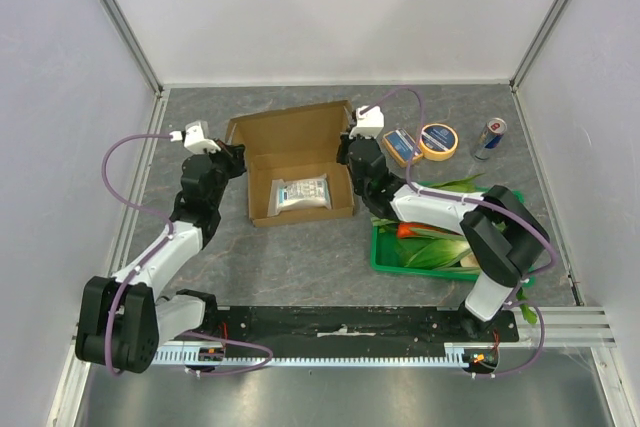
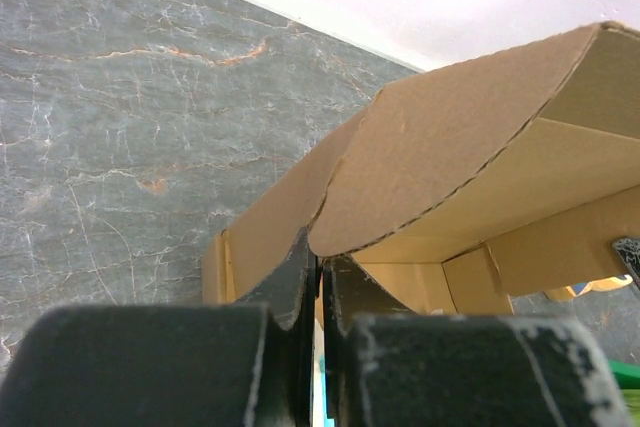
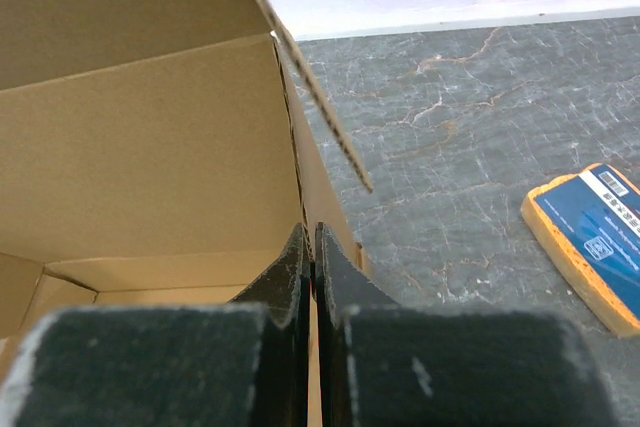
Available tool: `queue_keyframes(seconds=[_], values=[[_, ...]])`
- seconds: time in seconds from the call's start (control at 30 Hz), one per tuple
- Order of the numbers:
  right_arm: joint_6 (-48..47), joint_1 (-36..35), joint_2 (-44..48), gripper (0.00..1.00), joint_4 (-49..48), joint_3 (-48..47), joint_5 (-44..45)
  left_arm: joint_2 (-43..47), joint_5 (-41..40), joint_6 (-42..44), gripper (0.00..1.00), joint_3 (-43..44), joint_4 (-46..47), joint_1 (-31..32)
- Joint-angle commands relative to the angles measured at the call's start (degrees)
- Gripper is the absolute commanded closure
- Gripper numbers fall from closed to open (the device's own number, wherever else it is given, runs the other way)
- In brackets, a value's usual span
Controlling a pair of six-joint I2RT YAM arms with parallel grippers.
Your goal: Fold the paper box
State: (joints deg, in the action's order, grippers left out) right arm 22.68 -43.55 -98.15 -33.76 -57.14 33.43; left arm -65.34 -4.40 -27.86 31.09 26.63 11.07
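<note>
The paper box (image 1: 300, 152) is a brown cardboard mailer standing in the middle of the table. Its lid is raised at the back, and a white-and-blue packet (image 1: 300, 194) lies inside. My left gripper (image 1: 237, 159) sits at the box's left wall. In the left wrist view (image 2: 320, 259) its jaws are pinched on the cardboard edge, under a curved side flap (image 2: 450, 157). My right gripper (image 1: 352, 154) sits at the box's right wall. In the right wrist view (image 3: 311, 237) its jaws are pinched on that wall (image 3: 310, 162), one finger inside and one outside.
An orange-and-blue sponge (image 1: 401, 146) lies right of the box and also shows in the right wrist view (image 3: 590, 242). A tape roll (image 1: 438, 140) and a can (image 1: 489, 137) are further right. A green crate (image 1: 420, 271) of vegetables sits under my right arm.
</note>
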Motion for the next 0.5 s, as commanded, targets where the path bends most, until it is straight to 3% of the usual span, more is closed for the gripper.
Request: queue_keyframes(seconds=[0.0, 0.23, 0.3, 0.33, 0.47], values=[[0.6, -3.6, 2.2, 1.0, -3.5, 3.6, 3.1, 1.3, 1.9, -3.9, 0.98, -3.6, -1.4, 0.7], [-2.5, -5.6, 3.8, 1.0, -17.8, 16.4, 5.0, 4.2, 1.9, -4.0, 0.98, -9.0, 1.2, 1.0], [-2.7, -6.1, 3.7, 0.98, -17.9, 17.2, 6.0, 4.5, 1.8, -4.5, 0.98, -10.4, 1.5, 1.1], [-2.2, -6.1, 4.0, 0.95, -16.6, 17.2, 6.2, 4.5, 1.8, -4.6, 0.98, -10.7, 1.6, 1.1], [0.1, -6.5, 8.5, 0.64, -7.1, 17.9, 3.6, 4.0, 2.2, -5.4, 0.98, -11.8, 2.6, 1.1]])
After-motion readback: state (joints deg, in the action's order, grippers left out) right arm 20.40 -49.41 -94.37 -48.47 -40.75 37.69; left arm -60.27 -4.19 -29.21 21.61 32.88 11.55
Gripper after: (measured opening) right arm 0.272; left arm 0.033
